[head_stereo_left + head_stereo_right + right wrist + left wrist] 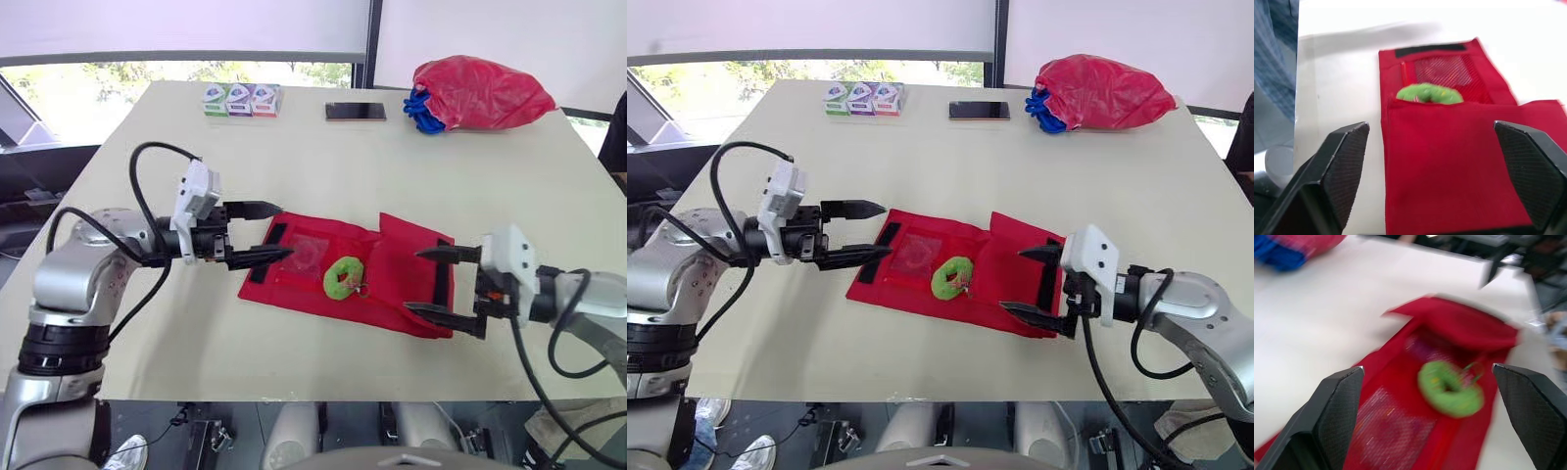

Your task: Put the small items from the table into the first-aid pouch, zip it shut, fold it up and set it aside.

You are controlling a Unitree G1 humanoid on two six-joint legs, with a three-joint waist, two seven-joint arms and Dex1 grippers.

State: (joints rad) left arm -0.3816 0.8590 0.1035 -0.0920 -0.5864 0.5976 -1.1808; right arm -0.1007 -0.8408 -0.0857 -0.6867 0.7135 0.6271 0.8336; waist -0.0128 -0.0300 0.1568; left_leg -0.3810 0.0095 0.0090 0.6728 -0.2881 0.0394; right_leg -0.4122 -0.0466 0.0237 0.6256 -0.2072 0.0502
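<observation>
The pale bench (392, 166) carries everything. At its middle lies the red first-aid pouch (392, 279), spread open and flat, with its 3 o'clock end folded over onto itself and a black strip (277, 235) at its 9 o'clock end.

A red plastic bag (480, 93) sits at the bench's 1 o'clock corner, well apart from the pouch.

The left hand (284, 231) hovers at the pouch's 9 o'clock edge, fingers spread wide and holding nothing, the lower finger just over the fabric. The right hand (416, 280) faces it from 3 o'clock, likewise spread and empty, straddling the folded flap.

A dark phone (356, 112) lies at 12 o'clock and a row of three small boxes (241, 100) at 11 o'clock, both near the far edge.

A green ring-shaped item (344, 277) rests on the pouch's middle, just beside a mesh pocket (309, 253).

The main risk, as I judge it, is the ring. It seems to lie loose on the fabric rather than tucked in, so lifting or folding either end could roll it off onto the bench. A one-sided pull could also drag the whole pouch across the smooth top instead of folding it. The boxes lie far from both hands, so reaching them may call for a long stretch.
</observation>
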